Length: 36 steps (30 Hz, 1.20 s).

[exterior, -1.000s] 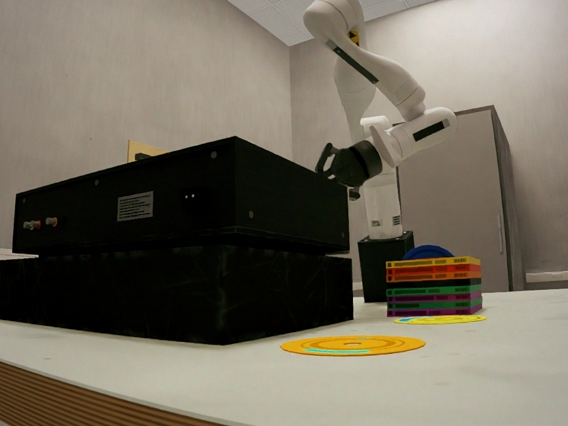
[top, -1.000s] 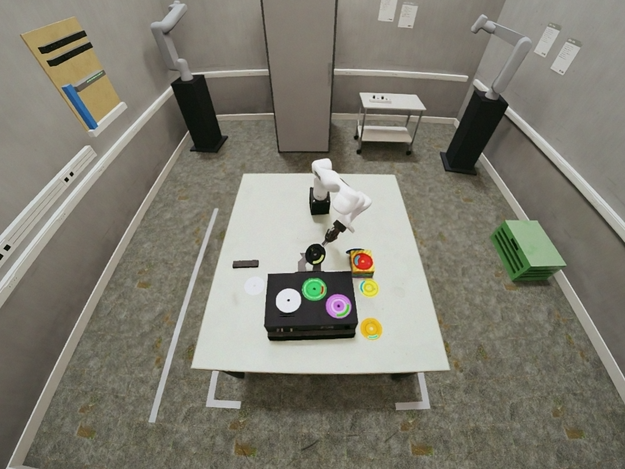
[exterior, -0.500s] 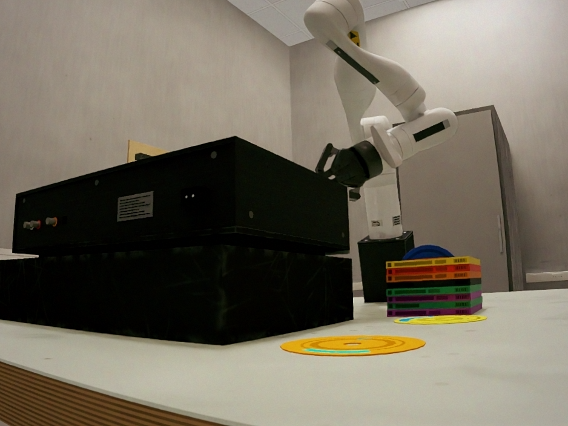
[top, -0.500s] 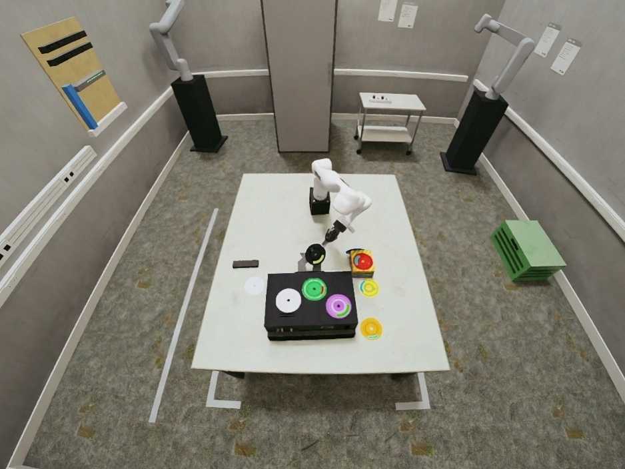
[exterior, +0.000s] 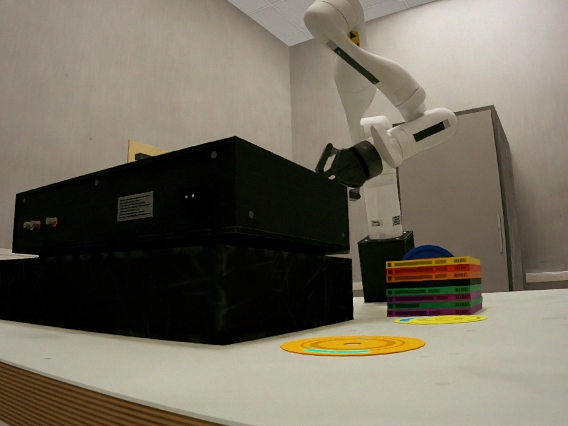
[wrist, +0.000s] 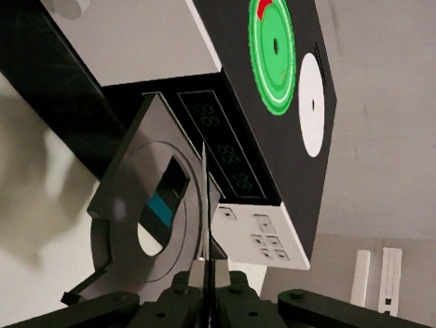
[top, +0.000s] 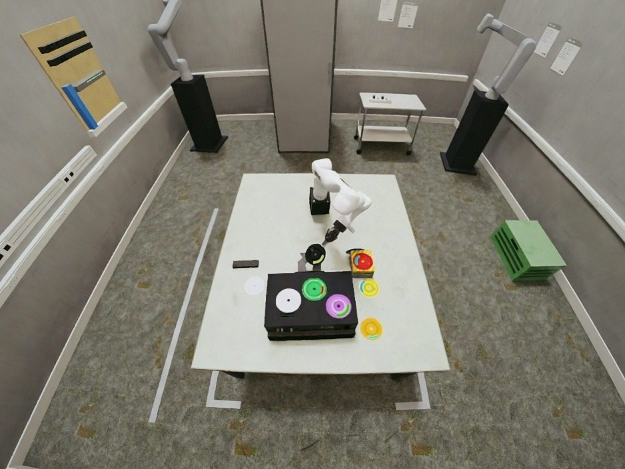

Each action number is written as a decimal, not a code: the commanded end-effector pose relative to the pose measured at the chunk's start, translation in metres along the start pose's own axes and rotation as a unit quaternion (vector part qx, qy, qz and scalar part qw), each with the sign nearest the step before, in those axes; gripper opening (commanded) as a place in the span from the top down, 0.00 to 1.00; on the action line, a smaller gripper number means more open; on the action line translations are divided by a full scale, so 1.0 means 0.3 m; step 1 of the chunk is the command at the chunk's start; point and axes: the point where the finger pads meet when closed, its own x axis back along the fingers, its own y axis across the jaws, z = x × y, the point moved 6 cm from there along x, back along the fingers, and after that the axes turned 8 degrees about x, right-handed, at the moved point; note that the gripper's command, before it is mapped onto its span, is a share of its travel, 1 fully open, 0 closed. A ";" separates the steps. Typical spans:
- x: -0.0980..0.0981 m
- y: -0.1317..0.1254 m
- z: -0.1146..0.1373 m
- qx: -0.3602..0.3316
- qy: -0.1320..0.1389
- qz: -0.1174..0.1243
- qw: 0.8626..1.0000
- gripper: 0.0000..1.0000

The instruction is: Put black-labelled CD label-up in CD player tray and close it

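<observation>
Top view: the arm is reaching from its base toward the player (top: 310, 305), and the gripper (top: 329, 236) is carrying the black CD (top: 316, 253) by its edge, just above the open tray (top: 302, 264) that is sticking out of the player's far side. Green, white and purple discs are lying on the player's lid.

Exterior view: the gripper (exterior: 326, 164) is hanging just behind the player's (exterior: 183, 219) top corner; the CD and tray are hidden from here.

Wrist view: the fingers are pinching the CD (wrist: 204, 200), which is showing edge-on as a thin line, so the claw is closed on the disc's rim. The tray's (wrist: 126, 186) round recess is lying just beyond it. I judge the disc light, stiff and slick, easily scratched, so the rim hold seems right, and it will need tilting flat, label up, before letting go.
</observation>
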 end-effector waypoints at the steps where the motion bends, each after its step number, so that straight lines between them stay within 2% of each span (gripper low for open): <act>1: 0.001 0.002 0.000 0.000 0.000 0.000 1.000 0.89; 21: -0.006 0.002 0.001 0.000 0.000 0.000 1.000 0.89; 26: -0.041 0.003 0.001 0.000 0.000 0.000 1.000 0.89; 33: -0.122 0.005 0.000 0.000 0.000 0.000 1.000 0.89; 36: -0.134 0.005 0.000 0.000 0.000 0.000 1.000 0.89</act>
